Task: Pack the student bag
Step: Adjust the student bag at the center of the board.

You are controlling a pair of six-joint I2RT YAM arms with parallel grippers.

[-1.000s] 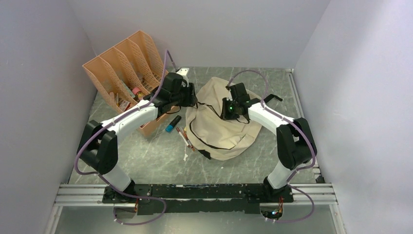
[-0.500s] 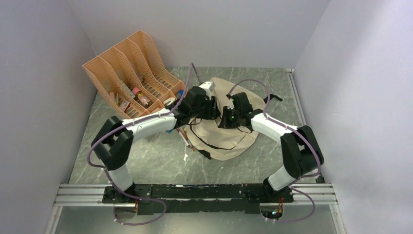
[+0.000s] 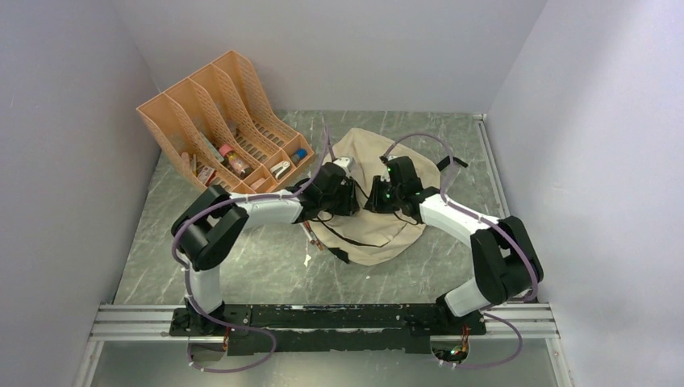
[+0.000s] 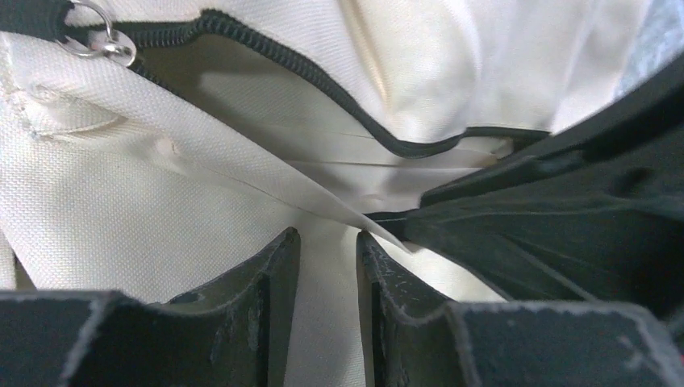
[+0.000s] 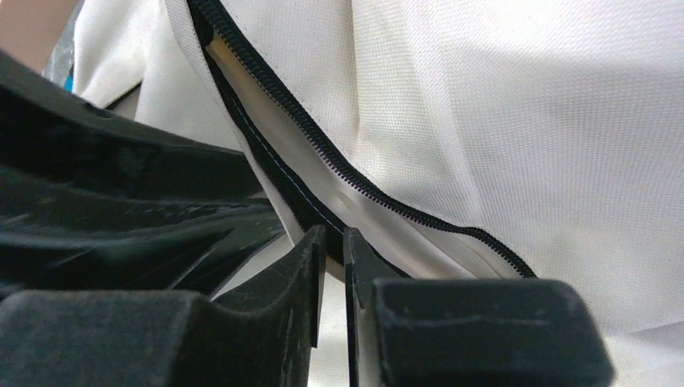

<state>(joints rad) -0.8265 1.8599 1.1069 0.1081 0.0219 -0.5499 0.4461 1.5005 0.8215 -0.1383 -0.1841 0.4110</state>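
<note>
The student bag [image 3: 379, 230], cream fabric with black zipper lines, lies slumped in the middle of the table. My right gripper [image 3: 373, 201] is over its upper middle; in the right wrist view the gripper [image 5: 335, 238] is shut on the bag's black zipper edge [image 5: 387, 201]. My left gripper [image 3: 353, 201] faces it from the left, close by. In the left wrist view that gripper [image 4: 327, 242] has a narrow gap between its jaws, with cream bag fabric [image 4: 121, 185] showing in the gap and a flap edge touching the right fingertip. A metal zipper ring [image 4: 105, 40] lies at the top left.
An orange file organizer [image 3: 185, 113] stands at the back left, holding a small bottle [image 3: 234, 159] and a blue-capped item [image 3: 299, 153]. Thin pens [image 3: 310, 235] lie on the table by the bag's left edge. A black strap [image 3: 452, 164] pokes out at the bag's right.
My left arm has swung right from the organizer to the bag and its jaws have narrowed. The right gripper has kept its hold on the bag, shifting only slightly.
</note>
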